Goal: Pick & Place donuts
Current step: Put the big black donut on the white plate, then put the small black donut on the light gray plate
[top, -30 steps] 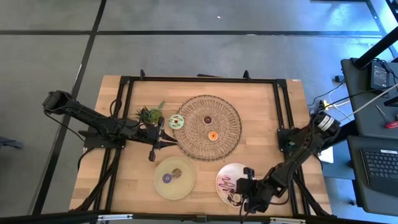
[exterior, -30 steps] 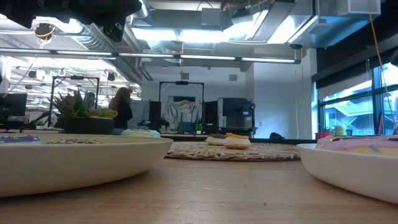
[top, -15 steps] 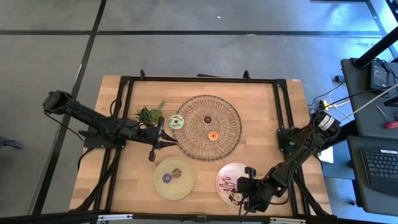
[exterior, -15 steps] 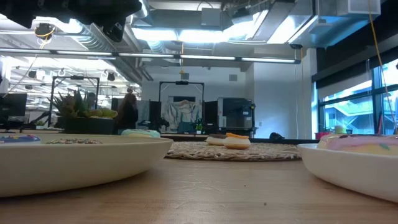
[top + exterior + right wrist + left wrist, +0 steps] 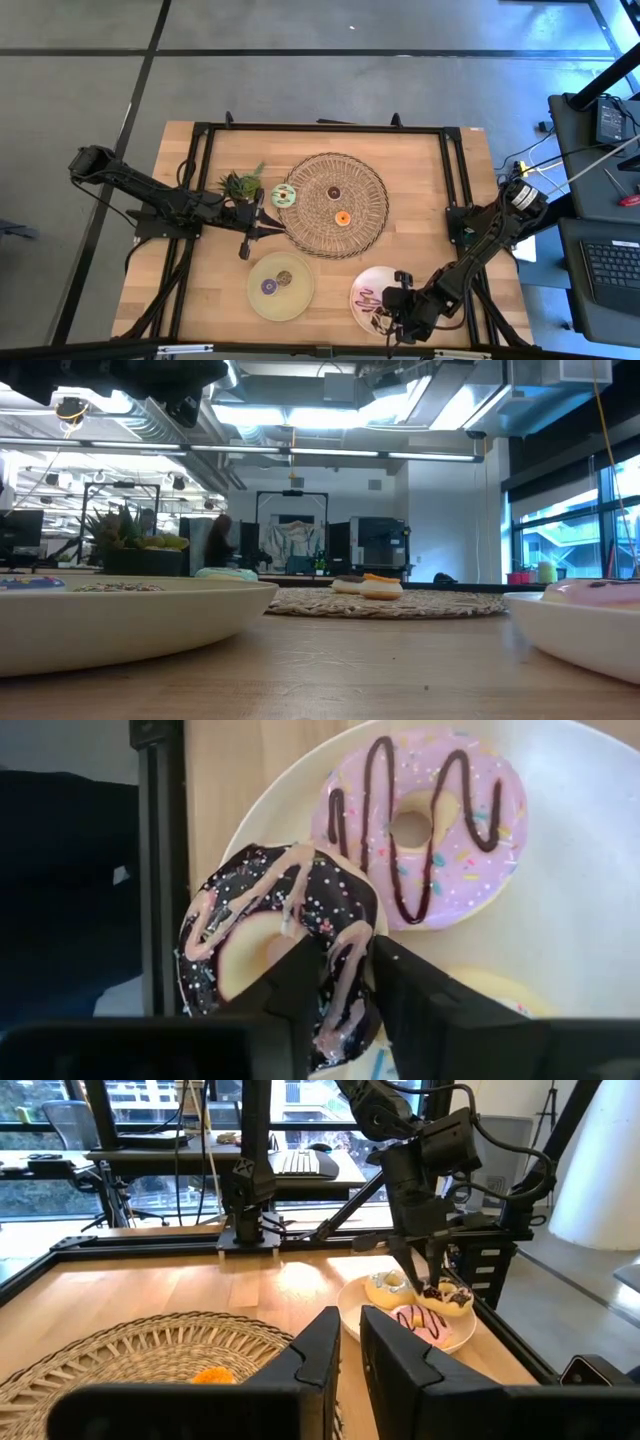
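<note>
The dark chocolate donut (image 5: 280, 945) with pink drizzle lies on the white plate (image 5: 368, 283) near the table's front edge, touching the pink donut (image 5: 420, 820) beside it. The right gripper (image 5: 345, 990) is opening around the rim of the chocolate donut, one finger in its hole and one outside. A third, pale donut (image 5: 388, 1288) on this plate is largely hidden behind the fingers in the right wrist view and shows more fully in the left wrist view.

On the woven mat (image 5: 335, 205) at the table's centre lie a small brown donut (image 5: 334, 192) and an orange donut (image 5: 342, 218); a green-and-white donut (image 5: 284, 196) sits at the mat's left edge. A purple donut (image 5: 268, 287) lies on the pale green plate (image 5: 281, 286), beside a brownish one (image 5: 285, 277) too small to make out.

The left gripper (image 5: 250, 232) waits between the potted plant (image 5: 240, 184) and the green plate, its fingers nearly together and empty.

The white plate lies close to the table's front edge, with the black frame rail (image 5: 160, 850) just beside it. Bare wood (image 5: 420, 190) lies open to the right of the mat.
</note>
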`<action>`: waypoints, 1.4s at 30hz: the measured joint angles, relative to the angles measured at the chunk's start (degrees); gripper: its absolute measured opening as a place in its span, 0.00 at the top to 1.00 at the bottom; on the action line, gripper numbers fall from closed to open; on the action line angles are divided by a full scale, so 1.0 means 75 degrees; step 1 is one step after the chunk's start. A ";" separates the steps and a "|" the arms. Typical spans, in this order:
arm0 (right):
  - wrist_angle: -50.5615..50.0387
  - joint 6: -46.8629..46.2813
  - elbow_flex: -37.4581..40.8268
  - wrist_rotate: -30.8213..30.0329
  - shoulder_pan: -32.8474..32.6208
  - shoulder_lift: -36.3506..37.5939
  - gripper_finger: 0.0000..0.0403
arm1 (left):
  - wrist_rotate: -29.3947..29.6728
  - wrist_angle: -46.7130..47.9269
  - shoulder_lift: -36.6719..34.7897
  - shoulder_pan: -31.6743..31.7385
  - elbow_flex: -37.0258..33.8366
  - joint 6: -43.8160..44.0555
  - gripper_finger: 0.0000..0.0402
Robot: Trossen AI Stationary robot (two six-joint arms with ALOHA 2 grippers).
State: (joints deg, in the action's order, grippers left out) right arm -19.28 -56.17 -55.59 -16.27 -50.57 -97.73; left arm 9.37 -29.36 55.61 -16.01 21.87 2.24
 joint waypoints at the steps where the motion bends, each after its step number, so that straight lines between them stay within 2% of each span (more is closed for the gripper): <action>1: -0.0003 0.0067 0.0000 -0.0001 0.0000 0.0000 0.72 | -0.0001 0.0001 0.0000 0.0000 -0.0001 0.0000 0.89; 6: -0.0025 0.0124 0.0000 0.0095 0.0000 0.0064 0.68 | -0.0001 0.0000 0.0000 0.0000 0.0000 0.0000 0.91; 17: -0.0674 0.0156 -0.0003 -0.0113 0.0003 0.0604 0.67 | -0.0003 0.0003 0.0000 0.0000 0.0000 0.0000 0.90; 21: -0.1161 0.0206 -0.0003 -0.0734 0.0003 0.0999 0.67 | -0.0003 0.0006 0.0000 0.0000 0.0000 0.0000 0.90; 25: -0.1395 0.1065 -0.0003 -0.1601 0.0006 0.1528 0.67 | -0.0039 0.0003 0.0000 0.0000 0.0000 0.0043 0.91; 28: -0.1690 0.1318 -0.0003 -0.2455 0.0060 0.1789 0.67 | -0.0352 0.0003 0.0000 0.0000 0.0000 0.0076 0.90; 30: -0.2075 0.1211 -0.0005 -0.2647 0.0233 0.1978 0.67 | -0.0459 0.0003 0.0000 -0.0003 0.0000 0.0079 0.90; 35: -0.2329 0.1491 0.0318 -0.2413 0.0787 0.2332 0.67 | -0.0458 0.0003 0.0000 -0.0003 0.0000 0.0079 0.89; 42: -0.0095 0.2783 0.1742 -0.0738 0.2014 0.2881 0.67 | -0.0443 -0.0011 0.0000 -0.0003 0.0000 0.0200 0.90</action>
State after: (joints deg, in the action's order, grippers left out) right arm -19.99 -35.30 -42.53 -21.80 -35.46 -76.13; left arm 6.04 -29.45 55.61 -16.03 21.87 3.74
